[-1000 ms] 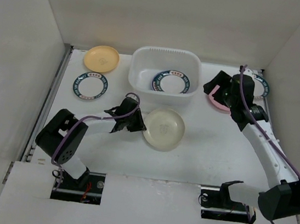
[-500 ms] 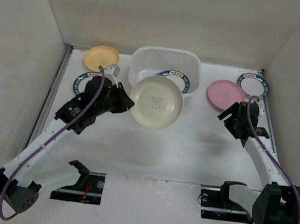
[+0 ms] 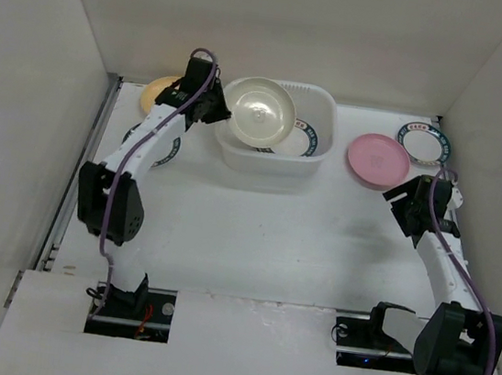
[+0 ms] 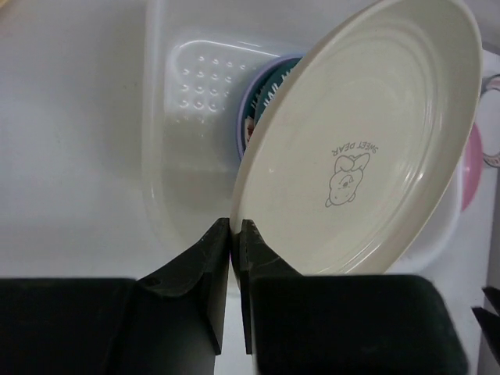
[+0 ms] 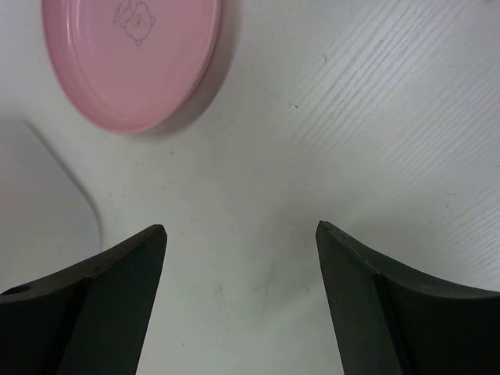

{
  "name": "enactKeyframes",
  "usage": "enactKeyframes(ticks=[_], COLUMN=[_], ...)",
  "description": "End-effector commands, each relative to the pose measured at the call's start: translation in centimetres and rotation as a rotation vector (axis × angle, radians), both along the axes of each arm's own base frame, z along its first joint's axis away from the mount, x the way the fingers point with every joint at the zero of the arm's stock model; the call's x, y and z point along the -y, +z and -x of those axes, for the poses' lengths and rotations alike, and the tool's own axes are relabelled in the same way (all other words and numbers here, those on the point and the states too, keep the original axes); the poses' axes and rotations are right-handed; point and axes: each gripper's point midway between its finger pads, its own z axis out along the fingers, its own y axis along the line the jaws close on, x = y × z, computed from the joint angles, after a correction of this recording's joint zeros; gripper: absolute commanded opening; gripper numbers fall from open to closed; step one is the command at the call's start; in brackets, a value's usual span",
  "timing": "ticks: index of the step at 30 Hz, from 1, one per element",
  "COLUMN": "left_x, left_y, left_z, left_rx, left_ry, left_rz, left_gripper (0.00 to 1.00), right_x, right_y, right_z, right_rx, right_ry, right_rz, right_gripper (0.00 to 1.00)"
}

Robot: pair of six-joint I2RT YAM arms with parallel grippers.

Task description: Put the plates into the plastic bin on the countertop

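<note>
Round cream plate, rim-clamped by left gripper, is now brought over translucent white plastic bin; release judged due. Right gripper is seen open, empty.

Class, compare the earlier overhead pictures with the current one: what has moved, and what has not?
The left gripper, shut on the cream plate, lifted it from the middle of the countertop to above the plastic bin. The right gripper, open, drew back from the pink plate. The bin, the patterned plate inside it and the pink plate stayed put.

2 white-black arms, purple cables
</note>
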Motion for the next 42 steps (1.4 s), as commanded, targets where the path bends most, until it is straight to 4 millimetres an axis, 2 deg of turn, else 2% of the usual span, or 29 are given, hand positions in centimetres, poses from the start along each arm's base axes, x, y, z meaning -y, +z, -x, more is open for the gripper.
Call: enactKeyframes(ticks=[1, 6, 9, 11, 14, 19, 21, 23, 24, 26, 27, 29, 33, 35, 39, 42], left_x=[1.0, 1.9, 2.8, 3.6, 4.7, 6.1, 6.1, 6.1, 6.0, 5.5, 5.4, 4.7, 2.8, 1.6, -1.1, -3.4], left_y=[2.4, -0.6, -2.1, -3.4, -6.2, -11.1, -12.2, -12.0, -11.1, -7.9, -6.4, -1.5, 6.5, 10.3, 14.6, 15.7], left_z=[-3.7, -7.9, -9.5, -10.1, -10.4, -9.8, -9.5, -9.3, -9.2, -9.1, -9.0, -8.4, -6.3, -4.3, -0.4, 2.5], left_rx=[0.087, 0.079, 0.063, 0.041, -0.006, -0.089, -0.106, -0.097, -0.081, -0.018, 0.012, 0.103, 0.244, 0.311, 0.393, 0.418], left_ry=[-0.03, -0.029, -0.043, -0.062, -0.088, -0.132, -0.136, -0.139, -0.139, -0.134, -0.133, -0.117, -0.08, -0.059, -0.004, 0.043], left_rz=[0.022, 0.012, 0.013, 0.013, -0.008, -0.069, -0.089, -0.109, -0.116, -0.127, -0.128, -0.124, -0.108, -0.093, -0.076, -0.074], left_gripper=[0.06, 0.06, 0.06, 0.08, 0.1, 0.19, 0.25, 0.4, 0.6, 0.83, 0.89, 0.99, 1.0, 1.0, 1.0, 1.0], right_x=[0.6, 0.9, 1.2, 1.3, 1.7, 2.4, 2.6, 2.7, 2.8, 2.7, 2.6, 2.6, 2.8, 3.0, 3.7, 3.9], right_y=[1.8, 1.9, 1.3, 1.1, 0.9, 0.5, 0.4, 0.2, -0.1, -0.5, -0.7, -1.2, -2.2, -2.3, -2.6, -3.4], right_z=[-0.8, -0.4, 0.0, 0.1, 0.1, -0.3, -0.8, -1.3, -1.6, -2.3, -2.9, -4.1, -6.5, -7.7, -9.7, -10.9], right_rx=[0.084, 0.096, 0.081, 0.077, 0.074, 0.066, 0.068, 0.062, 0.055, 0.046, 0.045, 0.04, 0.021, 0.016, 0.01, -0.021], right_ry=[-0.032, -0.043, -0.061, -0.073, -0.092, -0.121, -0.129, -0.137, -0.145, -0.149, -0.146, -0.14, -0.15, -0.156, -0.18, -0.197], right_rz=[-0.005, -0.003, -0.014, -0.021, -0.028, -0.042, -0.047, -0.057, -0.065, -0.083, -0.095, -0.118, -0.157, -0.162, -0.189, -0.232], right_gripper=[0.83, 0.83, 0.83, 0.83, 0.83, 0.83, 0.83, 0.82, 0.82, 0.82, 0.82, 0.81, 0.79, 0.79, 0.77, 0.75])
